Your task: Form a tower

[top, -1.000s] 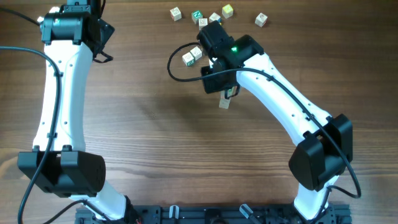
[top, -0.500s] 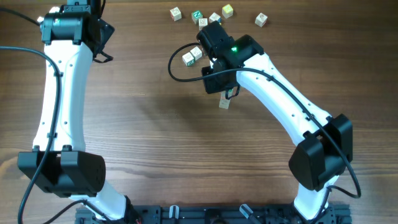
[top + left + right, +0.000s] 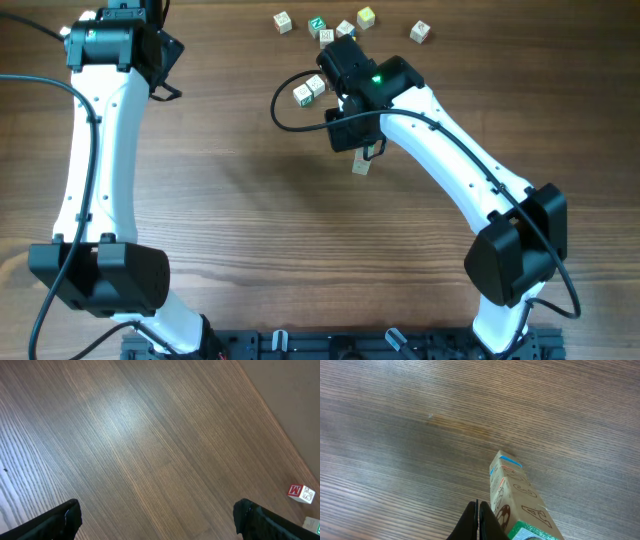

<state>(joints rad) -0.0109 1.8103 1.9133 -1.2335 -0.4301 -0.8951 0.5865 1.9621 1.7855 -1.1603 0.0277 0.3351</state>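
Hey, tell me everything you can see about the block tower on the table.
The tower is a narrow upright stack of pale wooden alphabet cubes standing on the wood-grain table. Blue and red edges show on its lower cubes, brown print shows on its sides, and a green face is at the top. The shut right gripper sits close beside its upper part. Whether they touch cannot be told.

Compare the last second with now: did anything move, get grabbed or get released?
Nothing visibly changed. The right pincer stays shut and empty right beside the tower, which stands where it stood. The left pincer stays open, holding nothing. The loose cubes lie where they were.
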